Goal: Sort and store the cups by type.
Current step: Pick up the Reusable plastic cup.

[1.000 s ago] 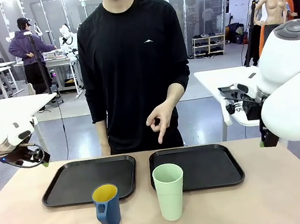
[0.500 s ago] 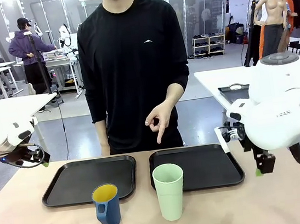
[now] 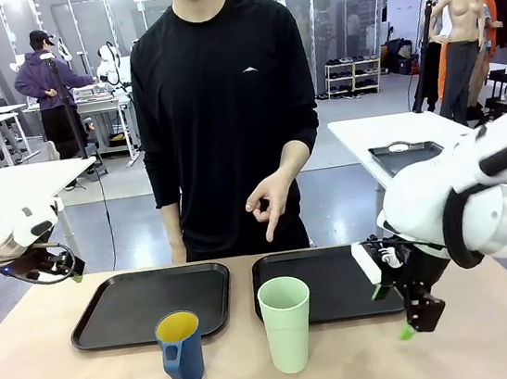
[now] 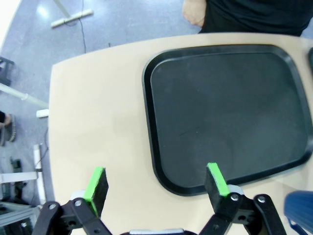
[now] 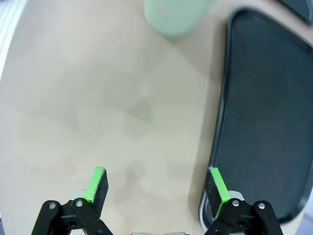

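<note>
The tan table (image 3: 498, 344) spans the front view. At 12 o'clock a person (image 3: 224, 109) in a black top stands behind it, one hand (image 3: 269, 204) pointing a finger down toward the right tray (image 3: 340, 276). That black tray lies side by side with the left tray (image 3: 120, 310), which sits at its 9 o'clock with a narrow gap between them.

The mint-green tumbler (image 3: 286, 325) stands upright on the bare table at 6 o'clock of the gap, just in front of the right tray's near edge. At the tumbler's 9 o'clock, near but apart, stands the dark blue mug (image 3: 181, 350) with its yellow inside showing.

The right gripper (image 3: 391, 311) hangs at the tumbler's 3 o'clock, over the right tray's near corner. In its wrist view its green pads are spread wide with nothing between them, and the tumbler shows at 12 o'clock. The left gripper (image 4: 156, 178) hovers over the table's left end, equally wide apart and empty, with the left tray at 3 o'clock in its wrist view.
</note>
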Available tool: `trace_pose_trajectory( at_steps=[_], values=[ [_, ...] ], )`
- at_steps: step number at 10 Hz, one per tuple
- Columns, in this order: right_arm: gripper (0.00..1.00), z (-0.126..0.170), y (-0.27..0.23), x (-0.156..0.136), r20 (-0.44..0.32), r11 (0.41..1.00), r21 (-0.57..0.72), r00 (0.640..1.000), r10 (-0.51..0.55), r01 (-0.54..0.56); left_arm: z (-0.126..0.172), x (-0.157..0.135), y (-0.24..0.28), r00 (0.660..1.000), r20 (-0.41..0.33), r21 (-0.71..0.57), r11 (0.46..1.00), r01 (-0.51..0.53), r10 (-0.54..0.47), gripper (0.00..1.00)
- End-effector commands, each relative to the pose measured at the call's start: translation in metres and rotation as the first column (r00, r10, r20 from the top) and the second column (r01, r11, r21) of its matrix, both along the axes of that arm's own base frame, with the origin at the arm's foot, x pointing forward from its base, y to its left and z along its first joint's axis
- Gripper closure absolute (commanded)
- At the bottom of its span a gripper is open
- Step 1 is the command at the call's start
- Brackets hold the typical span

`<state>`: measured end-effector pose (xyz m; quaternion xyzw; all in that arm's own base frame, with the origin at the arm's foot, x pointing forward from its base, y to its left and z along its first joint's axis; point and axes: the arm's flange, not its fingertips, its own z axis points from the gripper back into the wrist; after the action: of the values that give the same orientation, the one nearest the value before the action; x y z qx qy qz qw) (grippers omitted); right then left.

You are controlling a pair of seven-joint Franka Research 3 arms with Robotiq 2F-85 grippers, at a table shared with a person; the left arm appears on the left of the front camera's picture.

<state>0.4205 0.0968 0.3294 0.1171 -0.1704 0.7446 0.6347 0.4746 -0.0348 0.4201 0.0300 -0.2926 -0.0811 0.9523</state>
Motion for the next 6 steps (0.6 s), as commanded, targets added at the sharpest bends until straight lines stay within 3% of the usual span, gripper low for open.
trace_pose_trajectory(
  at_steps=[1,4,6],
  values=[
    [0.00,-0.030,-0.009,0.020,-0.048,0.974,0.226,0.998,0.046,-0.034,0.001,0.000,0.000,1.000,0.002,0.000,1.000,-0.001,0.001,0.00],
    [0.00,-0.047,-0.010,0.023,-0.011,0.883,0.469,1.000,0.007,-0.001,0.001,0.000,0.000,1.000,0.002,0.000,1.000,-0.001,0.001,0.00],
    [0.00,-0.057,-0.006,0.028,-0.064,0.811,0.583,0.998,-0.002,0.039,0.001,0.000,0.000,1.000,0.002,0.000,1.000,-0.001,0.001,0.00]
  ],
)
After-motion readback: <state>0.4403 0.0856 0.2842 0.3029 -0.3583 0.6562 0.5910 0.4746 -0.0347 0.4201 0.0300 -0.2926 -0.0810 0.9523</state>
